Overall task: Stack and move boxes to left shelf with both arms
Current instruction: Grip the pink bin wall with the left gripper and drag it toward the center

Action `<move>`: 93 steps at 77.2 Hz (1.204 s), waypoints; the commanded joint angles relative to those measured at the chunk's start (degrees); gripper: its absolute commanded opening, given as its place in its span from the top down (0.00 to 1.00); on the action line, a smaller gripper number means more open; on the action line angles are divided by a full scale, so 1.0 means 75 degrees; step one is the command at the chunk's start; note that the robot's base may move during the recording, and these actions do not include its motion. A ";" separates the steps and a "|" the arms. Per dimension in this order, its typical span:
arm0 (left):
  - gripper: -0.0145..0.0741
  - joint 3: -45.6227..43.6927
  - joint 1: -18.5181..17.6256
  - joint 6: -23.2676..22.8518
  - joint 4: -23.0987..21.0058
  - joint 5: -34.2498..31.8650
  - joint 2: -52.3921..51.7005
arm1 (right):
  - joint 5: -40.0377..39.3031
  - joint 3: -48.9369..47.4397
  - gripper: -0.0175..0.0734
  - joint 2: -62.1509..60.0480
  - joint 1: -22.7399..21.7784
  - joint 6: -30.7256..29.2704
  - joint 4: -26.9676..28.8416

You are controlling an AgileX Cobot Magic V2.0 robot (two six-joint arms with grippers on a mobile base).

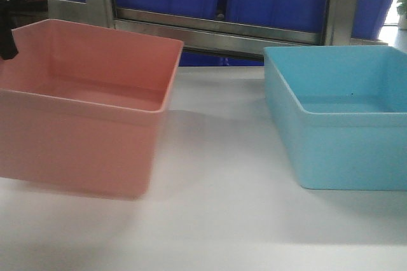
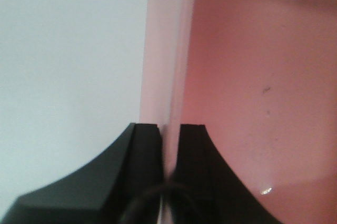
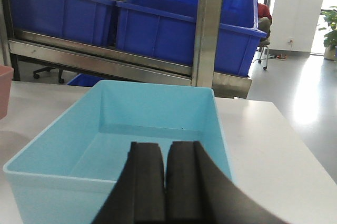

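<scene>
Left tool [image 2: 168, 128] clamps pink tub [image 2: 253, 103] at rim (right tool [image 3: 166, 146] closed above blue tub [image 3: 158, 108]), table [image 1: 216, 156] between.

Low front view shares pink box [image 1: 82, 112] with close left-wrist view.

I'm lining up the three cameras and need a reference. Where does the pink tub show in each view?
Exterior front: the pink tub fills the left side.
Left wrist: its wall fills the right half, with the rim pinched in the left tool.
Right wrist: only a corner sliver shows at the left edge.
Shared landmark: the white table appears in all three.
</scene>
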 commanded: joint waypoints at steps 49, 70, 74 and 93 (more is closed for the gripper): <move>0.84 0.2925 -0.2415 -0.1544 -0.0940 -0.2948 -0.1634 | -0.0707 -0.0172 0.75 -0.0146 -0.0026 -0.0036 0.0000; 0.84 0.3115 -0.2415 -0.1695 -0.1182 -0.2839 -0.1634 | -0.0707 -0.0172 0.75 -0.0146 -0.0026 -0.0036 0.0000; 0.84 0.3115 -0.2415 -0.1695 -0.1233 -0.2787 -0.1634 | -0.0707 -0.0172 0.75 -0.0146 -0.0026 -0.0036 0.0000; 0.74 0.3115 -0.2484 -0.1695 -0.1265 -0.2316 -0.1634 | -0.0707 -0.0172 0.75 -0.0146 -0.0026 -0.0036 0.0000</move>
